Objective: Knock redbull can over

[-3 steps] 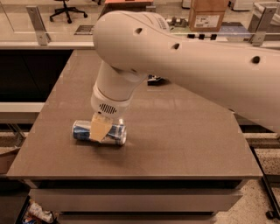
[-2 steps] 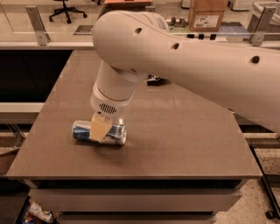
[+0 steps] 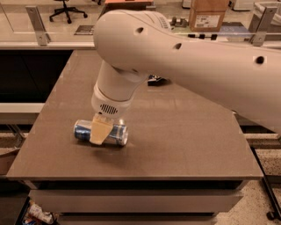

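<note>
Lying on its side toward the front left of the brown table (image 3: 184, 149), the redbull can (image 3: 81, 131) showed only its two ends: a blue-and-silver stretch on the left and a silver-rimmed end on the right. Its middle was covered by the gripper (image 3: 100, 133), whose tan tip hung down in front of the can from the round white wrist above. The can's far side was hidden, so it could not be told whether the gripper was spread, closed or clamped on the can. The logo and pull tab could not be made out. Further right, the thick white arm (image 3: 197, 66) swept across the upper half of the view and ran off the right edge, blocking much of the table's back. A small dark object (image 3: 156, 80) peeked out from behind it on the tabletop, too covered to identify.

The tabletop was flat and matte, with a lower shelf edge below its front. Under the front left corner lay some crumpled litter (image 3: 38, 214), cut off by the frame. Beyond the far edge ran a pale counter with a metal bracket (image 3: 37, 24) at the left. Behind it stood an office chair (image 3: 65, 8), cropped at the top, and further right a cardboard box (image 3: 207, 14). Speckled floor (image 3: 268, 165) showed at the right.
</note>
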Controlling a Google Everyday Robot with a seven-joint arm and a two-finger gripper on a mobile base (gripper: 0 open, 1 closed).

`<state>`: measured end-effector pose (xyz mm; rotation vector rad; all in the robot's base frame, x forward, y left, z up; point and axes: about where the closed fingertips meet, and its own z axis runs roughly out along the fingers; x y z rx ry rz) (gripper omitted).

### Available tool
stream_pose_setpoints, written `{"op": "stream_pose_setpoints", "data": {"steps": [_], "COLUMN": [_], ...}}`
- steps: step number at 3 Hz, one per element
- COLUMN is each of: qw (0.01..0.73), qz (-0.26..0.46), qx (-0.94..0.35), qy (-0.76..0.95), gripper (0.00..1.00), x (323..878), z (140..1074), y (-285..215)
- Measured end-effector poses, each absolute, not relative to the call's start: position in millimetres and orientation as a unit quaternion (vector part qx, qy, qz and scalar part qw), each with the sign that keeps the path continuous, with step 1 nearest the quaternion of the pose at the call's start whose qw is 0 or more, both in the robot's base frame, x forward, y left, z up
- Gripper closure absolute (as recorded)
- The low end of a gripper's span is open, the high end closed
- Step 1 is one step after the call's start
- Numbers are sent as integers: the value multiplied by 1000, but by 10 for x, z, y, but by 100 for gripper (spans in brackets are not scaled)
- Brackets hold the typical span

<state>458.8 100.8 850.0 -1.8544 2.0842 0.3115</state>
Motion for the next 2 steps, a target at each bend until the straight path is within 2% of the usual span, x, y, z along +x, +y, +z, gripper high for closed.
{"op": "stream_pose_setpoints", "data": {"steps": [1, 2], "qw": [168, 168], "qz": [109, 108], "qx": [-652, -652], "qy": [732, 732], "gripper": [0, 0], "x": [4581, 4580], "z": [8513, 8513], "y": [1007, 1007]}}
